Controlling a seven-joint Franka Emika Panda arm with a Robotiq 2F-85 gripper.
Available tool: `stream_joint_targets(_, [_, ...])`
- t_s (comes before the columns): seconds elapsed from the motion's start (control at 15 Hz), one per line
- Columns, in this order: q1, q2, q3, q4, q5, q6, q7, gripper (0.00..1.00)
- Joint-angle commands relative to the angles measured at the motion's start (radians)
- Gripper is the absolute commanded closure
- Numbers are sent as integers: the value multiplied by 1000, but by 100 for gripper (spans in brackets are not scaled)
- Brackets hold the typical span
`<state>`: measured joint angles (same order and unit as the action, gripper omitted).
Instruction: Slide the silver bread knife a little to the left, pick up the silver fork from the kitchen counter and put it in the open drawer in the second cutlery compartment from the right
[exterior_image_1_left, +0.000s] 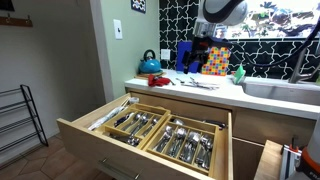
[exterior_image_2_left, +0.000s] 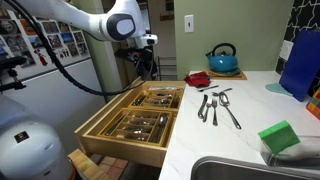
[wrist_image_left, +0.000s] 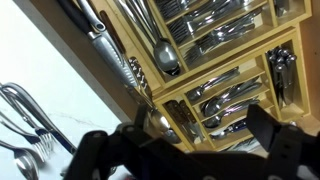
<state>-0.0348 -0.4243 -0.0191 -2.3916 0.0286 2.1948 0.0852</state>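
The silver bread knife (wrist_image_left: 104, 45) lies lengthwise in the long side compartment of the open drawer (exterior_image_1_left: 92, 140). It is a slim metal blade running into a ribbed handle, close against a wooden divider. The silver fork (wrist_image_left: 40, 140) rests on the white counter (exterior_image_2_left: 245, 135) near the drawer, within a small cluster of cutlery (exterior_image_2_left: 217, 105). We can make out tines in the wrist view, but in the first exterior view we cannot separate it from its neighbours. The gripper (wrist_image_left: 185, 150) hangs over the drawer with its two dark fingers spread and nothing between them. We judge the knife-sliding step to be in hand, with the fork not yet collected. The next move calls for lowering one finger beside the knife and pushing lightly sideways. Polished steel should slide easily on smooth wood, so a short stroke ought to suffice. The drawer is pale wood, split by thin partitions into compartments filled with glossy, nested spoons and forks. A blue kettle (exterior_image_2_left: 222, 58) and a green sponge (exterior_image_2_left: 280, 137) sit further out on the counter.
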Motion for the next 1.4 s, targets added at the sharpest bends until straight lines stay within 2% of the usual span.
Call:
stream_joint_targets(0.0, [-52,9,-19,18,-102,-12,-43,0])
stream_joint_targets(0.13, [-80,9,-36,23,-180,-10,-94,0])
stream_joint_targets(0.2, [-100,15,-41,20,-237,29,-111,0])
stream_joint_targets(0.4, [-156,48,-49,30,-396,76,-114,0])
stream_joint_targets(0.67, [-204,98,-71,46,-527,119,-103,0])
stream_joint_targets(1.33, [-216,276,-203,197,-420,-41,-226,0])
